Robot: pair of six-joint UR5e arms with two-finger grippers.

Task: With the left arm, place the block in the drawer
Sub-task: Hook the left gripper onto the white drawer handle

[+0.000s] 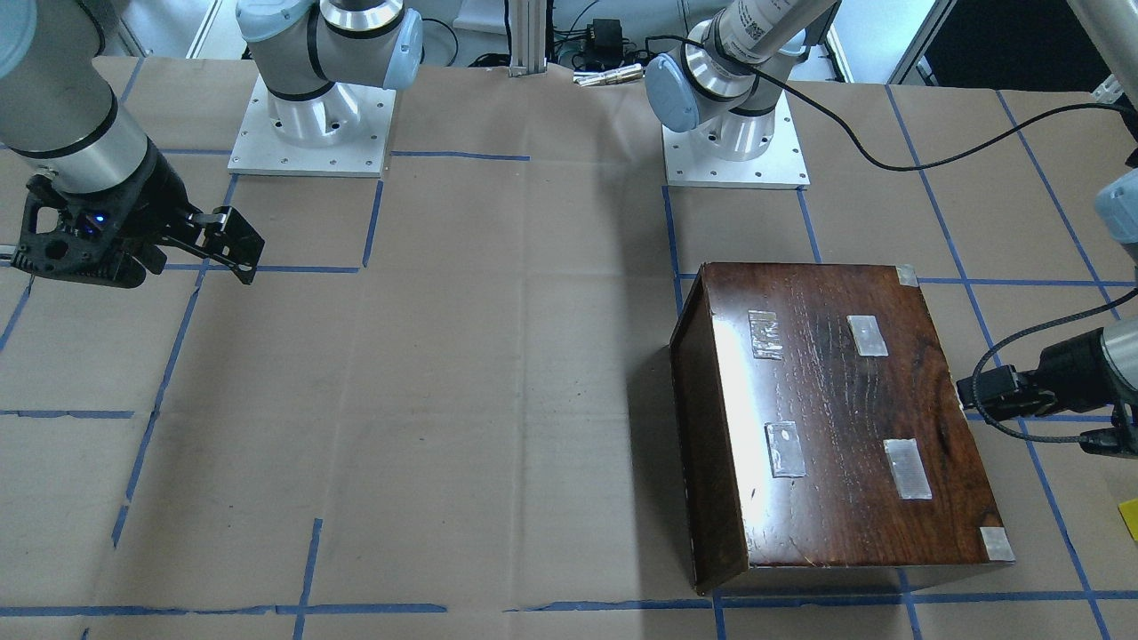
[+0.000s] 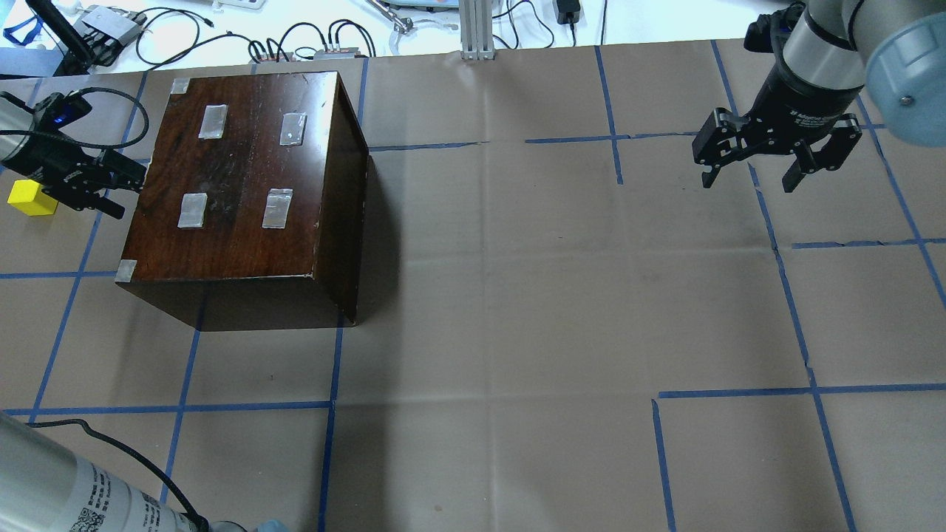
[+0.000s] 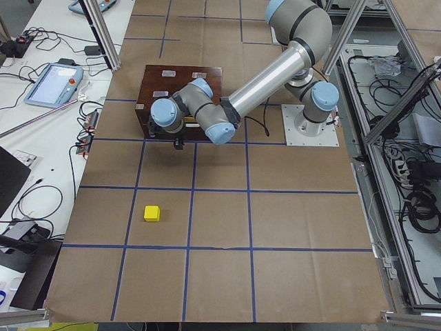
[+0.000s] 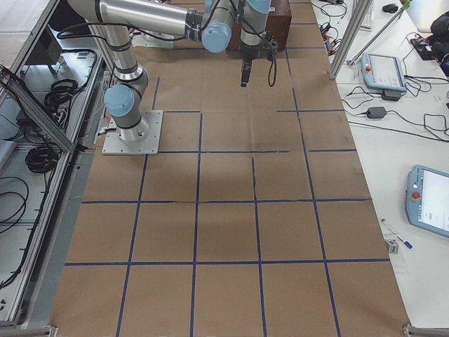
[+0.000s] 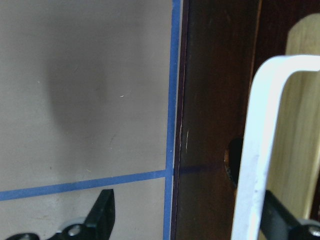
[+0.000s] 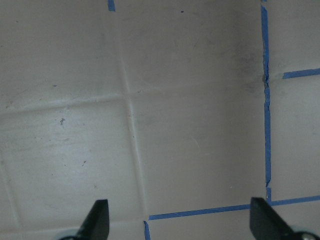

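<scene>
The left gripper (image 2: 122, 192) is at the left face of the cabinet (image 2: 244, 177), near the table's far left corner. Its 2 fingers are apart, with the white handle (image 5: 255, 150) between them. The drawer (image 5: 215, 100) shows only in the wrist view, as dark wood beside a pale strip; whether it is pulled out cannot be told. The block (image 2: 32, 198) sits on the table (image 2: 517, 295) by its left edge and is cut off in the front view. The right gripper (image 2: 749, 182) hangs spread and empty near the far right corner.

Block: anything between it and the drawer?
Yes. The left hand hangs between the block and the cabinet, open around the white handle of the drawer. Overhead, no drawer sticks out, so it looks shut.
</scene>
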